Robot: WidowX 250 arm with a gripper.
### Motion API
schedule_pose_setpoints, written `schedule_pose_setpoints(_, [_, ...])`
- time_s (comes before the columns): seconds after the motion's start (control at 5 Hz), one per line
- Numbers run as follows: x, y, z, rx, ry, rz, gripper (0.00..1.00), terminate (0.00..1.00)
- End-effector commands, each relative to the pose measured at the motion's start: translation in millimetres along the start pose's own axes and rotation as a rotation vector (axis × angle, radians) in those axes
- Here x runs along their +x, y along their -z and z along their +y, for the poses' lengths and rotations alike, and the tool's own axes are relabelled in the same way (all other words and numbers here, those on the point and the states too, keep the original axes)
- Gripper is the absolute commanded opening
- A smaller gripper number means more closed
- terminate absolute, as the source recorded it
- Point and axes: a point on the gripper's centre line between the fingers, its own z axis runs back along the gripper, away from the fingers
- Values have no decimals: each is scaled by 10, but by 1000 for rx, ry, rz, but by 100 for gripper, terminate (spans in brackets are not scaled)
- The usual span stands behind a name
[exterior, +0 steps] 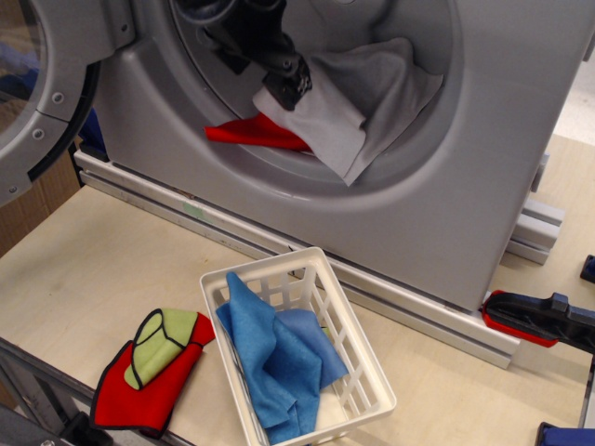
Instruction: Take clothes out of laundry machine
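Observation:
The silver-grey laundry machine (483, 167) fills the back of the view, its round glass door (37, 93) swung open at the left. In the drum opening a light-grey cloth (358, 102) hangs over the lower rim, and a bright-red cloth (256, 133) lies under its left side. My black gripper (296, 86) reaches into the drum from the upper left. Its tip rests at the grey cloth's upper-left edge. The frame does not show whether its jaws are open or shut.
A white slotted basket (353, 381) with a blue cloth (279, 358) stands on the wooden table (102, 269) in front. A red cloth with black edging and a yellow-green piece (153, 367) lies to its left. A red and black tool (535, 318) lies at the right.

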Motion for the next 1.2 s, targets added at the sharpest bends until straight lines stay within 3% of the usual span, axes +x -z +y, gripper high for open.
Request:
schedule_pose_setpoints(0.0, [154,373,5,-69,42,75,100,0])
schedule_pose_setpoints(0.4, [-1,706,-61,-168,15,222,100,0])
schedule_pose_setpoints(0.6, [-132,805,-106,-182,14,328,100,0])
schedule_pose_setpoints(0.8, [-217,791,-108,-154,23,387,0,0])
schedule_pose_setpoints(1.0, [-135,616,-111,-90,-12,449,0,0])
